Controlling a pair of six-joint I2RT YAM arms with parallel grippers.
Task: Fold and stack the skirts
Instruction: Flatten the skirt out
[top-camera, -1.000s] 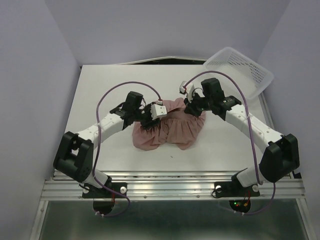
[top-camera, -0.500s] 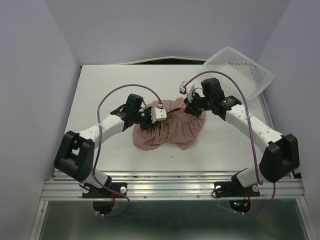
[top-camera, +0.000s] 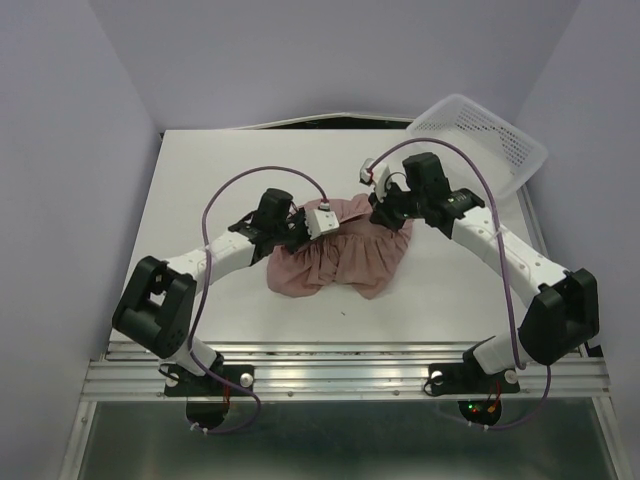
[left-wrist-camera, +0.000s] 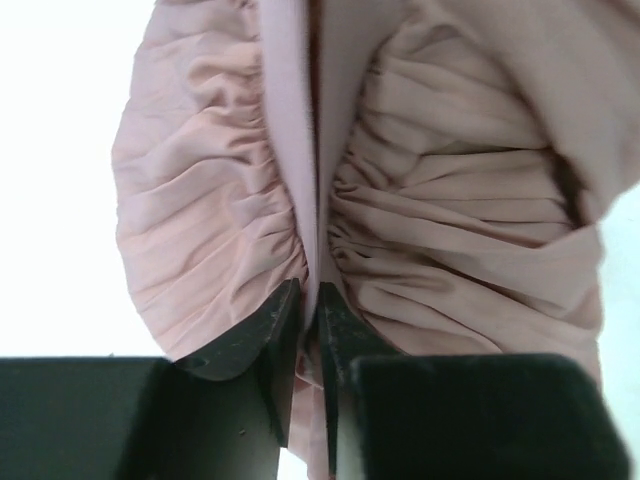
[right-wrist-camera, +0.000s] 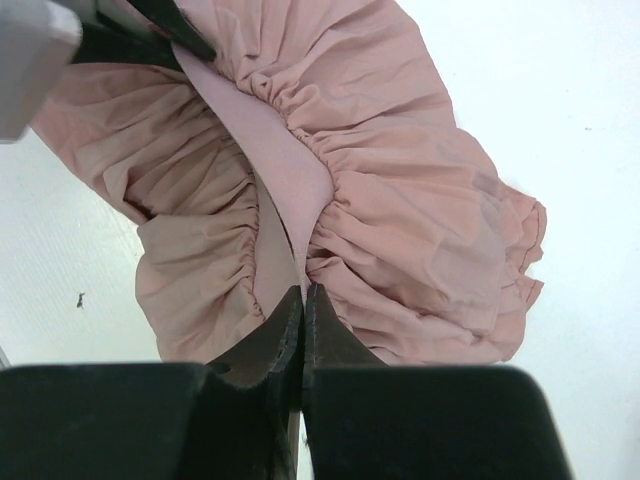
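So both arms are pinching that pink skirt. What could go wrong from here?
1. The left jaws and right jaws are each shut on only a thin strip of the waistband; it could slip out if they pull apart.
2. The skirt lies bunched, so a fold may trap creases.
3. The basket sits near the right arm, whose swing might knock it.

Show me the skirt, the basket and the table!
skirt (top-camera: 345, 262), top view, middle of the ruffles.
basket (top-camera: 478, 135), top view, its mesh floor.
table (top-camera: 200, 170), top view, bare far-left part.
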